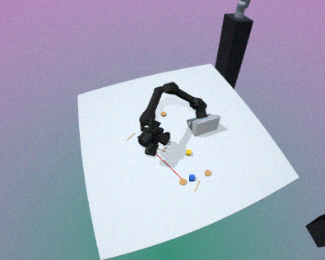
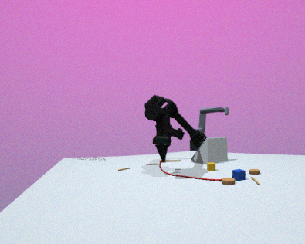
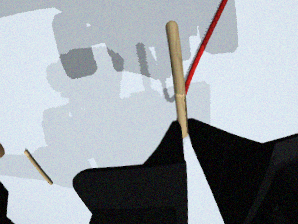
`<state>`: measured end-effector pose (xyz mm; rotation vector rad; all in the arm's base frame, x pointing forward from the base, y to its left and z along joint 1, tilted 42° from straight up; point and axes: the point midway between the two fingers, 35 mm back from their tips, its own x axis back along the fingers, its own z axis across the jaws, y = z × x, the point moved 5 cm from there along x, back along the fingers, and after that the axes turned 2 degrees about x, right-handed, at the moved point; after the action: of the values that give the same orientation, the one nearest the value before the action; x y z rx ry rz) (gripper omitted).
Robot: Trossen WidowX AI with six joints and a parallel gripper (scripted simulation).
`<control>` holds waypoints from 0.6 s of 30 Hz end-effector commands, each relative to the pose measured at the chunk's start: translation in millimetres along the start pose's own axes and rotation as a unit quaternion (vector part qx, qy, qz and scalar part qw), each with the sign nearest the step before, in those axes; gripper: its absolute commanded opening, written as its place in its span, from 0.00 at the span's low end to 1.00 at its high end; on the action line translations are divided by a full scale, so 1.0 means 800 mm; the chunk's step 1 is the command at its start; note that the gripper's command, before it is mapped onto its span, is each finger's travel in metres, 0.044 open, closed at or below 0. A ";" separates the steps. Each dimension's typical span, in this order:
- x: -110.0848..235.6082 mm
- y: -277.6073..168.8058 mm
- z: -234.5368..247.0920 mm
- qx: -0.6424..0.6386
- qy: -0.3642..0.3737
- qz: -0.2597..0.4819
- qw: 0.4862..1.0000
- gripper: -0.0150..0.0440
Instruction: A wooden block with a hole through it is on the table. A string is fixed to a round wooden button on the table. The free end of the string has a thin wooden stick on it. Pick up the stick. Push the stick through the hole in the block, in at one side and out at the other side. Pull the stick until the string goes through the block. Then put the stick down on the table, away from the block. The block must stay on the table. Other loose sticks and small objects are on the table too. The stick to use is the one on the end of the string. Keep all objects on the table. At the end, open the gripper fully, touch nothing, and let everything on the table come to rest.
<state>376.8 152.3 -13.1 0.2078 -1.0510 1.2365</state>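
My gripper [image 1: 155, 151] [image 2: 163, 160] [image 3: 182, 125] is shut on one end of a thin wooden stick [image 1: 162, 150] [image 2: 174, 160] [image 3: 175, 57]. The stick points out from the fingertips, roughly level, close above the table [image 1: 125, 206] [image 2: 144, 208]. A red string [image 1: 169, 167] [image 2: 191, 177] [image 3: 203, 47] runs from near the held end to a round wooden button [image 1: 183, 181] [image 2: 228, 181]. A large grey block-like body [image 1: 206, 125] [image 2: 218, 150] stands against the arm's base. Whether it is the block with the hole cannot be told; no hole can be made out.
A yellow cube [image 1: 188, 152] [image 2: 211, 167] lies between gripper and grey body. A blue cube [image 1: 192, 178] [image 2: 238, 174], another disc [image 1: 207, 173] [image 2: 254, 171] and a loose stick [image 1: 197, 186] [image 2: 255, 181] lie near the button. More loose sticks and a disc [image 1: 164, 113] lie elsewhere.
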 end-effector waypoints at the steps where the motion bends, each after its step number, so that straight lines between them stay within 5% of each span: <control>1: -0.003 0.001 0.004 0.002 0.000 0.002 1.000 0.25; 18: -0.021 0.011 0.020 0.002 0.000 0.001 1.000 0.25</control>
<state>364.2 137.2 -19.9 0.2081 -1.0493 1.2363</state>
